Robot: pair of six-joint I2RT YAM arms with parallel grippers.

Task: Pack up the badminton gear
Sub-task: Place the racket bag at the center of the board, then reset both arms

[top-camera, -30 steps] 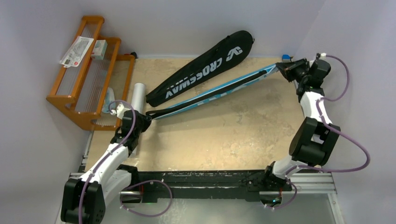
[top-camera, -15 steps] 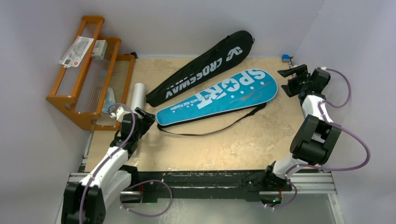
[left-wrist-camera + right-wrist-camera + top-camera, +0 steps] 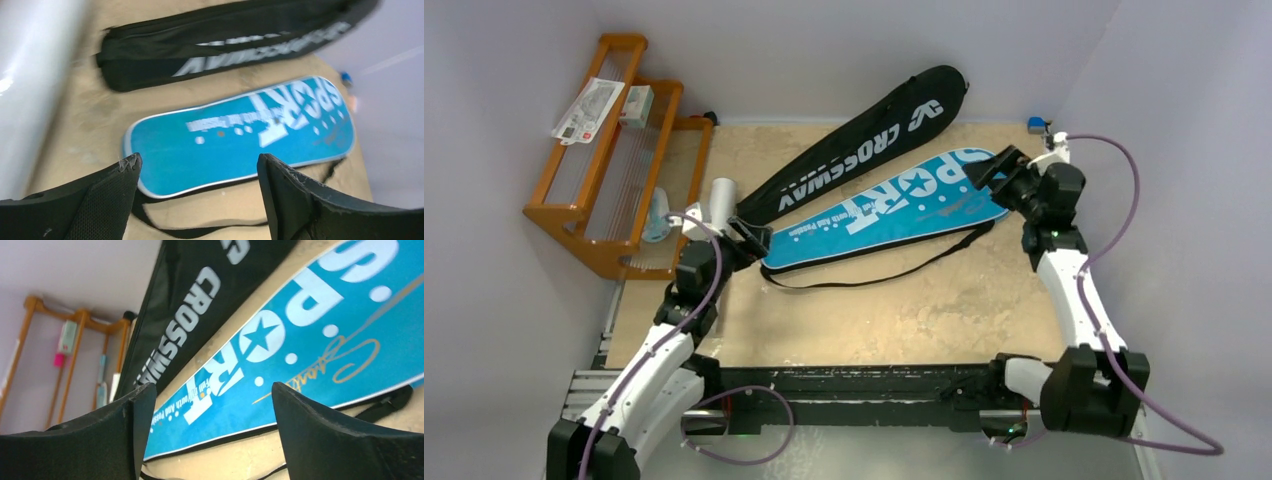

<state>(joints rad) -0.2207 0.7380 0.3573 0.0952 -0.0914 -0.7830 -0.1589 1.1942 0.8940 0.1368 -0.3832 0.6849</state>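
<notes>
Centrally, blue cover lies flat on tabletop beside black cover; left tool, jaws spread and empty, at its narrow end, right tool likewise at its wide end.

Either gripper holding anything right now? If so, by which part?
Nothing held: left gripper and right gripper are both open, near opposite ends of the blue SPORT cover.
</notes>
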